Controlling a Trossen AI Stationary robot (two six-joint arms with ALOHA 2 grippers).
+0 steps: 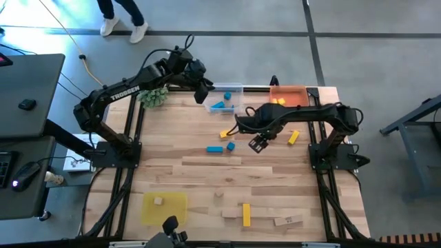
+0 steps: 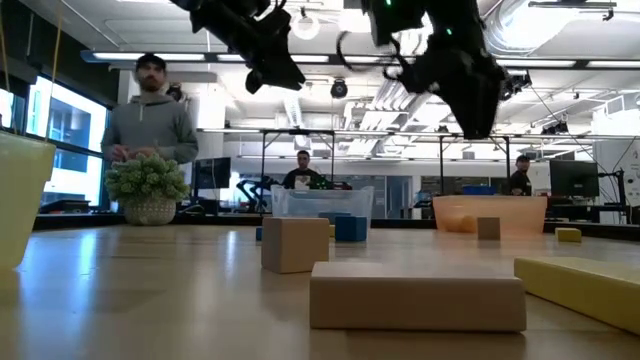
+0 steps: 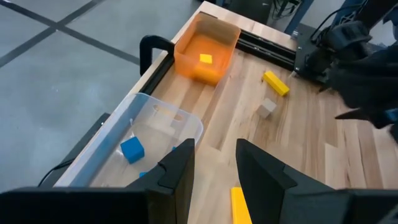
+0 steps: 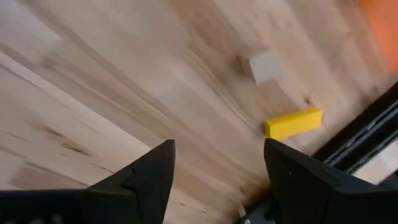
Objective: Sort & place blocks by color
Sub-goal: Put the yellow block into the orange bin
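- a plain wood bar [image 2: 417, 297] lies nearest the low camera, with a plain wood cube [image 2: 295, 243] just behind it and a long yellow bar [image 1: 246, 214] beside them at the table's near edge.
- the table [image 1: 172, 158] carries three trays: a yellow tray [image 1: 165, 207] at the near left holding one plain block [image 1: 158, 200], and at the far edge a clear tray [image 1: 224, 98] with blue blocks [image 1: 220, 105] and an orange tray [image 1: 288, 96] holding two yellow blocks [image 3: 206, 58].
- the left gripper [image 3: 213, 169] hangs over the clear tray's inner wall, fingers apart and holding nothing.
- the right gripper [image 1: 259, 142] hovers over mid-table, fingers spread wide and empty.
- loose blocks remain unsorted: a blue bar [image 1: 215, 148] and blue cube [image 1: 231, 146] mid-table, a yellow bar [image 1: 225, 133] near the clear tray, another yellow bar [image 1: 293, 137] and a small plain cube [image 4: 265, 66] toward the right.
- risk: the two arms work close together near the far edge; i judge that reaching for the mid-table blocks at once could bring them into contact.
- risk: the blue bar and blue cube sit almost touching, so closing on one may knock the other away.
- risk: a release near a tray wall could drop a block outside it.
- a green plant ball [image 1: 153, 96] sits at the far left corner, out of the way.
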